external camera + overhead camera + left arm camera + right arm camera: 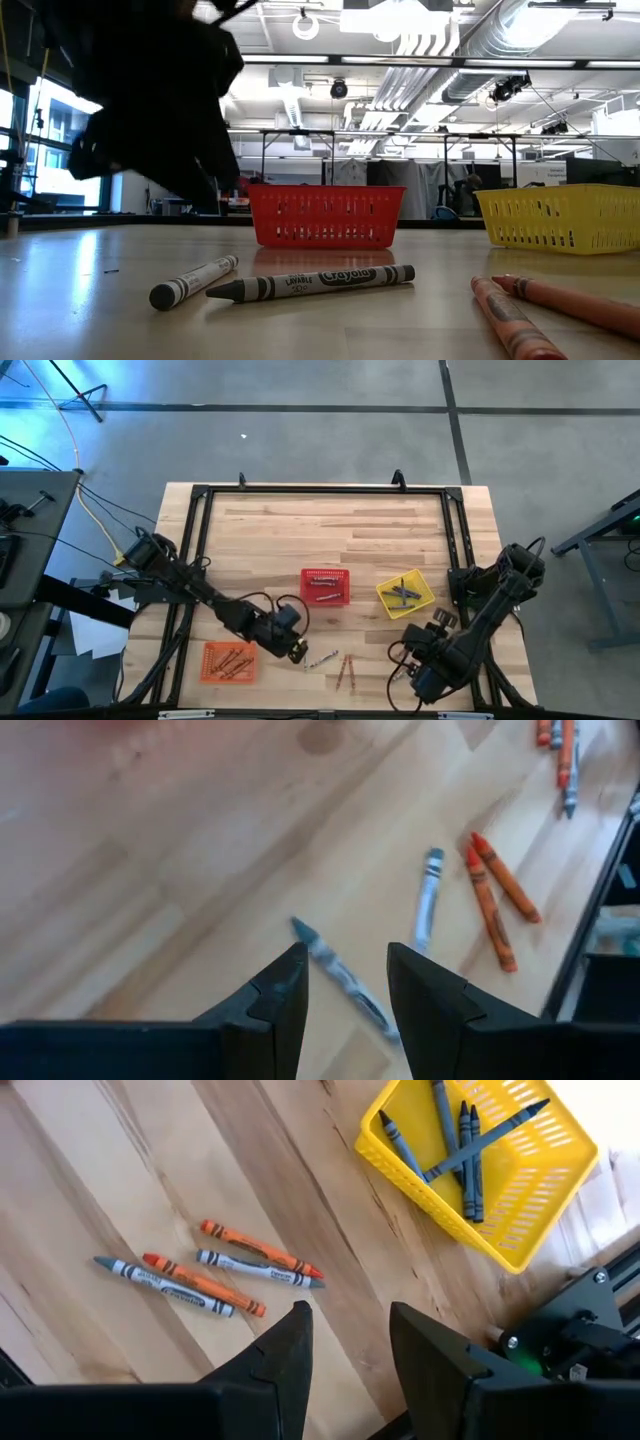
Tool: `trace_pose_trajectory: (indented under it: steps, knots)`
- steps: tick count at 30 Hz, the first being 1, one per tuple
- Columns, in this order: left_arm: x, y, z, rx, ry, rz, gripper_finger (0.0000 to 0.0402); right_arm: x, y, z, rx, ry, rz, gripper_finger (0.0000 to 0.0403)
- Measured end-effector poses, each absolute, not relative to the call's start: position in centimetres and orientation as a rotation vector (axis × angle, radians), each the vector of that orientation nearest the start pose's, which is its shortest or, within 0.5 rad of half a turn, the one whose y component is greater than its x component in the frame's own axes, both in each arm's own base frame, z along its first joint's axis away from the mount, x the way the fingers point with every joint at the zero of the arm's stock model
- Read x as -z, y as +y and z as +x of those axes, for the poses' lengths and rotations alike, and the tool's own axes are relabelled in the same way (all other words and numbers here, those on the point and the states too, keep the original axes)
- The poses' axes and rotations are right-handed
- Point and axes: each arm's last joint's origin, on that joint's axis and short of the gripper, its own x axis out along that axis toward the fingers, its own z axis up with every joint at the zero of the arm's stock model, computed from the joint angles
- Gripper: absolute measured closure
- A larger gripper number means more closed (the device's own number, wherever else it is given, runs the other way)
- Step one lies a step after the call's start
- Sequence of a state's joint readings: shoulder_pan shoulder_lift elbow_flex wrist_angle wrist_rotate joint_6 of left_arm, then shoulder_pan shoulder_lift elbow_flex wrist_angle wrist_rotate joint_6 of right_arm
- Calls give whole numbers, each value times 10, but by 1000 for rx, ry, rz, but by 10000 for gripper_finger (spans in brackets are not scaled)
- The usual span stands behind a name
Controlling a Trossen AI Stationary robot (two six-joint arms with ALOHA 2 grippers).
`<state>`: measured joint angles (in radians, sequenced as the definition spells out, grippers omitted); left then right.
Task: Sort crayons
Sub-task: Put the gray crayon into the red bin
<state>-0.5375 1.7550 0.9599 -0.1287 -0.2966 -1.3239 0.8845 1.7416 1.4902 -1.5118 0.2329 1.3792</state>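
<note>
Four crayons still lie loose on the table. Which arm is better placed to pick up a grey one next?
The left. Its open hand hangs right over a grey crayon, fingers either side. The right hand is open too, but sits farther from the loose crayons, nearer the yellow basket.

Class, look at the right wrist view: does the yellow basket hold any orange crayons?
No. The yellow basket holds only grey crayons; the orange crayons lie on the table.
</note>
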Motion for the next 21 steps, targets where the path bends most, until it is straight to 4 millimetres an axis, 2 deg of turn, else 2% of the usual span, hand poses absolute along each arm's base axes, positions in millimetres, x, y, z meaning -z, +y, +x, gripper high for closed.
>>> trace_pose_trajectory:
  steps: [8, 14, 21]
  knots:
    - [-193, -182, 309, -433, 908, -735, 275, -267, 231, 189, 552, 1400, 134, 274]
    - [-180, -197, 331, -416, 1081, -664, 275, -267, 234, 186, 542, 1403, 128, 274]
    - [-175, -208, 353, -402, 1149, -583, 275, -267, 235, 184, 535, 1402, 123, 274]
